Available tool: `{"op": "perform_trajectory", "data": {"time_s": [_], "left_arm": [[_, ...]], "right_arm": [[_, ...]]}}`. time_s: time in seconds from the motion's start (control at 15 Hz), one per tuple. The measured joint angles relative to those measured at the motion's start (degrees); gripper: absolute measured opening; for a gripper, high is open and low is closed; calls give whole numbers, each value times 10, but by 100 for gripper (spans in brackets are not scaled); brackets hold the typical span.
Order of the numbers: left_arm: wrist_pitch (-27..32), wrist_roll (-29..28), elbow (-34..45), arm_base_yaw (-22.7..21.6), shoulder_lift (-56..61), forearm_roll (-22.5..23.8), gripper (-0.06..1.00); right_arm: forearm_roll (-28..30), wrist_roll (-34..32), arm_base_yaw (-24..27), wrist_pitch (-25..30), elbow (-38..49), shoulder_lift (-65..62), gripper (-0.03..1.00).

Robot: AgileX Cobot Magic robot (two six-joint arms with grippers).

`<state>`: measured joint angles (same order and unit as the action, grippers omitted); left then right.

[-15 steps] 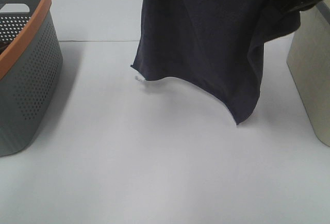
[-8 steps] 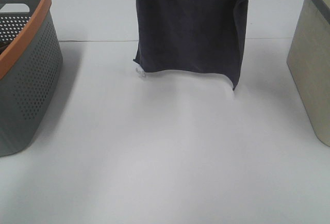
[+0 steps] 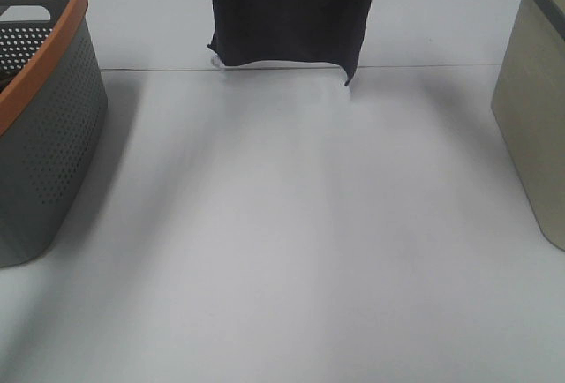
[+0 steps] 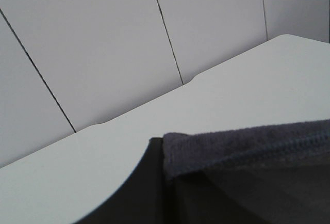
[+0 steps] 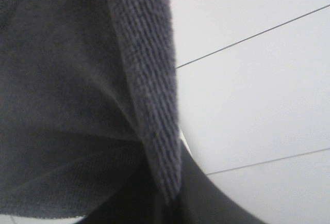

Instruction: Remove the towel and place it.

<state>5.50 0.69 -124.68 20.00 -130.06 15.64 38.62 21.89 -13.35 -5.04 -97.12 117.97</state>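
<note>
The towel (image 3: 287, 12) is a dark charcoal cloth that hangs spread out above the far middle of the white table (image 3: 282, 224). Its lower edge is just off the surface, with a small white tag (image 3: 218, 61) at its lower left corner. Its top runs out of the exterior view, and neither gripper shows there. In the left wrist view the hemmed edge of the towel (image 4: 247, 146) lies right against a dark finger (image 4: 134, 193). In the right wrist view a thick fold of the towel (image 5: 62, 79) covers a dark finger (image 5: 198, 198). Both grippers appear shut on the towel's top edge.
A grey perforated basket with an orange rim (image 3: 44, 118) stands at the left edge of the table. A beige bin with a dark rim (image 3: 530, 109) stands at the right edge. A seam (image 3: 441, 67) crosses the table under the towel.
The towel has been carried back and a little left. It now hangs flatter and looks smaller. The dark right arm has left the top right corner.
</note>
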Motion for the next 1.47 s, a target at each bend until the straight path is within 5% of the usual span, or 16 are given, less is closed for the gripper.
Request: {"op": "perform_trajectory", "data": {"time_s": [0.27,0.4,0.67,1.0,1.2,1.33,1.47], "left_arm": [[-2,-1,0,3,-46,1,0],[63,-1,0,16,-57,2,0],[271,9,0,51,-57,-22,0],[477,98,0,53,-57,-146,0],[611,132,0,53,-57,-162,0],[636,142,7,53,-57,-168,0],[637,144,19,53,-56,-194,0]], "right_arm": [[-51,-1,7,-42,-5,72,0],[-96,-18,5,-13,26,83,0],[-208,-26,-50,221,54,83,0],[-466,143,-70,488,55,77,0],[-500,175,-70,639,55,66,0],[-501,203,-70,724,55,66,0],[-501,211,-70,739,55,60,0]]}}
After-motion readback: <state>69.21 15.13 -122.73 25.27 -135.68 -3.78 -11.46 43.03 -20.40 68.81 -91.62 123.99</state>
